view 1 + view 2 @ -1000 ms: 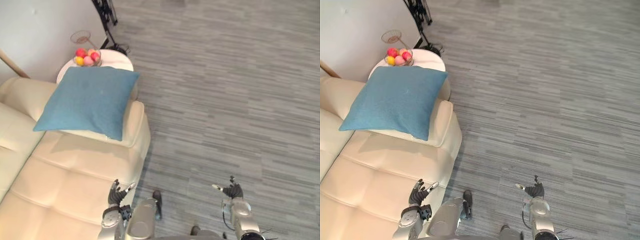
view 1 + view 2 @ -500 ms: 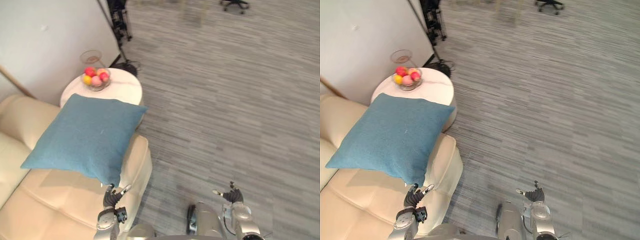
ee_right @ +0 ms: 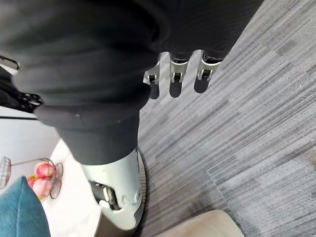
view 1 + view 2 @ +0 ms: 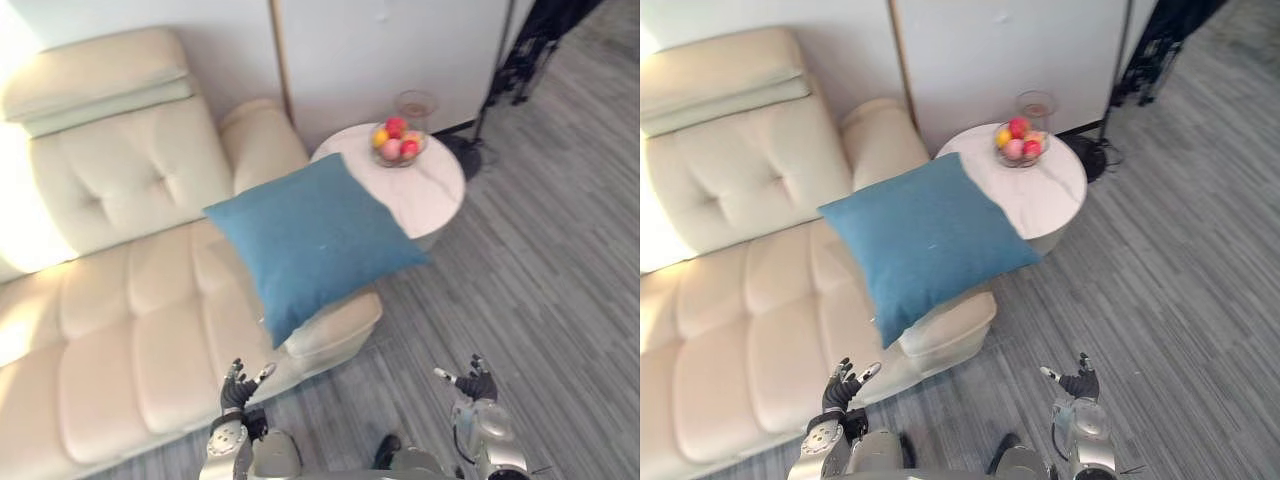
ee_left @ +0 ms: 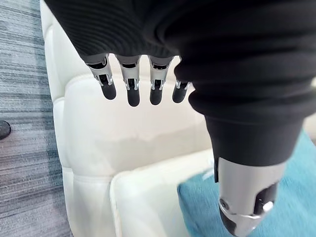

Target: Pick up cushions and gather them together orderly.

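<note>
A square blue cushion lies tilted across the right armrest of a cream sofa, one corner hanging over the round side table. Its edge also appears in the left wrist view as blue cloth. My left hand hovers low in front of the sofa's seat edge, below the cushion, fingers straight and apart, holding nothing. My right hand hangs over the grey floor to the right, also open and holding nothing. Neither hand touches the cushion.
A round white side table stands right of the armrest, carrying a wire basket of fruit and a wine glass. A dark stand rises by the wall at the upper right. Grey striped floor spreads to the right.
The whole picture has shifted: the camera turned, bringing the sofa's backrest and seat into view. The cushion stays on the armrest. Both hands remain low and open.
</note>
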Controlling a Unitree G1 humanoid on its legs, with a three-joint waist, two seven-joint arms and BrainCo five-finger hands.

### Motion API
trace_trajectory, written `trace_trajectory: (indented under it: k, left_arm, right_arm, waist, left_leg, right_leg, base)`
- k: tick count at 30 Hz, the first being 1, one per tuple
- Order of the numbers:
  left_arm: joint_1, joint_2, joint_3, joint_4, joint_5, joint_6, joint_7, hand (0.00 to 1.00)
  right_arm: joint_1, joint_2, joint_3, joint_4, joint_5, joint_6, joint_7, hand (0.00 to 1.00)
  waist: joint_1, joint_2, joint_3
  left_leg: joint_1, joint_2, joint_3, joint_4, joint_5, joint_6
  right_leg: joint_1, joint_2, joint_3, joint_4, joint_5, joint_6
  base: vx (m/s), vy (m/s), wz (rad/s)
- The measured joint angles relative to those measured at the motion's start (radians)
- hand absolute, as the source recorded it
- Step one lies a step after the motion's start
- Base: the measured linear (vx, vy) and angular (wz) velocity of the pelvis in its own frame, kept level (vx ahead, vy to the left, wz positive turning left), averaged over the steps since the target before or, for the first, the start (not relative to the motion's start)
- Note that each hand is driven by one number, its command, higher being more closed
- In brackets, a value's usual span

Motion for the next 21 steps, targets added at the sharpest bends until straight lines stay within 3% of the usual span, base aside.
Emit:
trace_trajectory:
  k: [3, 6, 7, 8, 9, 11, 12, 14, 15, 16, 18, 20, 21]
  left_arm:
    - [0.024, 0.042, 0.003, 0.028, 0.0, 0.001, 0.0, 0.0]
    - [0.044, 0.048, 0.0, 0.045, 0.007, 0.001, -0.001, 0.0]
    - [0.045, 0.05, -0.001, 0.049, 0.011, 0.002, -0.001, 0.0]
    - [0.043, 0.059, -0.002, 0.055, 0.013, 0.002, 0.0, 0.0]
    - [0.038, 0.065, -0.001, 0.06, 0.014, 0.002, 0.001, 0.0]
    - [0.035, 0.076, -0.001, 0.072, 0.021, 0.005, 0.003, 0.0]
    - [0.031, 0.08, -0.002, 0.072, 0.023, 0.005, 0.003, 0.0]
    - [0.012, 0.094, -0.002, 0.073, 0.029, 0.003, 0.004, 0.0]
    - [0.011, 0.099, -0.002, 0.073, 0.029, 0.002, 0.005, 0.0]
    - [0.004, 0.11, -0.002, 0.083, 0.03, 0.002, 0.007, 0.0]
    - [-0.011, 0.08, -0.009, 0.087, 0.03, -0.001, 0.007, 0.0]
    - [-0.023, 0.054, -0.013, 0.084, 0.03, -0.001, 0.003, 0.0]
    - [-0.027, 0.053, -0.013, 0.08, 0.03, -0.001, 0.002, 0.0]
  right_arm:
    - [-0.013, 0.001, 0.0, 0.041, 0.0, 0.0, -0.001, 0.0]
    - [0.017, -0.014, -0.018, 0.042, -0.002, 0.002, -0.007, 0.0]
    - [0.033, -0.015, -0.028, 0.042, -0.002, 0.004, -0.009, 0.0]
    - [0.042, -0.014, -0.026, 0.043, -0.002, 0.008, -0.009, 0.0]
    - [0.049, -0.012, -0.026, 0.043, -0.001, 0.009, -0.009, 0.0]
    - [0.056, -0.016, -0.027, 0.043, -0.001, 0.01, -0.01, 0.0]
    - [0.056, -0.017, -0.027, 0.042, 0.0, 0.01, -0.011, 0.0]
    - [0.057, -0.017, -0.03, 0.042, 0.004, 0.01, -0.011, 0.0]
    - [0.06, -0.017, -0.031, 0.042, 0.007, 0.01, -0.011, 0.0]
    - [0.077, -0.022, -0.044, 0.041, 0.008, 0.01, -0.012, 0.0]
    - [0.08, -0.042, -0.078, 0.018, 0.008, 0.01, -0.015, 0.0]
    - [0.08, -0.045, -0.108, -0.057, 0.008, 0.009, -0.013, 0.0]
    - [0.08, -0.045, -0.114, -0.069, 0.008, 0.01, -0.014, 0.0]
  waist:
    - [-0.004, -0.015, -0.007]
    - [-0.022, -0.014, -0.006]
    - [-0.049, -0.025, -0.011]
    - [-0.065, -0.04, -0.003]
    - [-0.07, -0.036, 0.0]
    - [-0.078, -0.038, -0.001]
    - [-0.084, -0.036, 0.0]
    - [-0.097, -0.031, 0.003]
    - [-0.1, -0.037, 0.0]
    - [-0.115, -0.056, -0.006]
    - [-0.109, -0.007, -0.005]
    - [-0.114, 0.026, -0.003]
    - [-0.113, 0.025, -0.003]
  left_leg:
    - [0.036, -0.036, -0.009, -0.025, -0.003, 0.005]
    - [0.126, -0.091, -0.017, -0.09, -0.026, 0.039]
    - [0.154, -0.113, -0.046, -0.106, -0.063, 0.05]
    - [0.165, -0.126, -0.068, -0.097, -0.083, 0.057]
    - [0.167, -0.125, -0.071, -0.088, -0.092, 0.058]
    - [0.172, -0.102, -0.096, -0.063, -0.113, 0.056]
    - [0.173, -0.096, -0.105, -0.063, -0.113, 0.056]
    - [0.183, -0.075, -0.135, -0.059, -0.11, 0.036]
    - [0.187, -0.078, -0.145, -0.054, -0.112, 0.021]
    - [0.192, -0.088, -0.182, -0.044, -0.124, -0.007]
    - [0.201, -0.052, -0.202, -0.045, -0.125, -0.027]
    - [0.207, -0.033, -0.205, -0.067, -0.121, -0.051]
    - [0.212, -0.031, -0.205, -0.074, -0.117, -0.058]
  right_leg:
    - [0.012, -0.032, 0.015, 0.033, 0.003, 0.007]
    - [-0.047, -0.135, 0.063, 0.327, -0.004, 0.019]
    - [-0.101, -0.177, 0.117, 0.477, 0.017, 0.022]
    - [-0.163, -0.185, 0.222, 0.593, 0.034, 0.049]
    - [-0.188, -0.167, 0.268, 0.614, 0.002, 0.058]
    - [-0.249, -0.075, 0.353, 0.547, -0.112, 0.057]
    - [-0.26, -0.05, 0.366, 0.503, -0.116, 0.055]
    - [-0.282, 0.044, 0.448, 0.259, -0.074, 0.051]
    - [-0.273, 0.06, 0.471, 0.192, -0.036, 0.051]
    - [-0.26, 0.072, 0.508, 0.151, 0.082, 0.021]
    - [-0.249, 0.091, 0.492, 0.177, 0.058, 0.008]
    - [-0.257, 0.114, 0.469, 0.194, 0.033, -0.009]
    - [-0.257, 0.119, 0.469, 0.198, 0.028, -0.012]
  base:
    - [0.07, 0.123, 0.1]
    - [0.03, 0.151, 0.28]
    - [0.07, 0.073, 0.75]
    - [0.09, 0.048, 0.66]
    - [0.1, -0.009, 0.29]
    - [0.08, -0.054, 0.26]
    - [0.12, -0.097, 0.49]
    - [0.17, -0.161, 0.49]
    - [0.24, -0.227, 0.64]
    - [0.2, -0.177, 0.51]
    - [0.15, -0.181, 0.25]
    - [0.13, -0.17, 0.08]
    - [0.07, -0.122, 0.05]
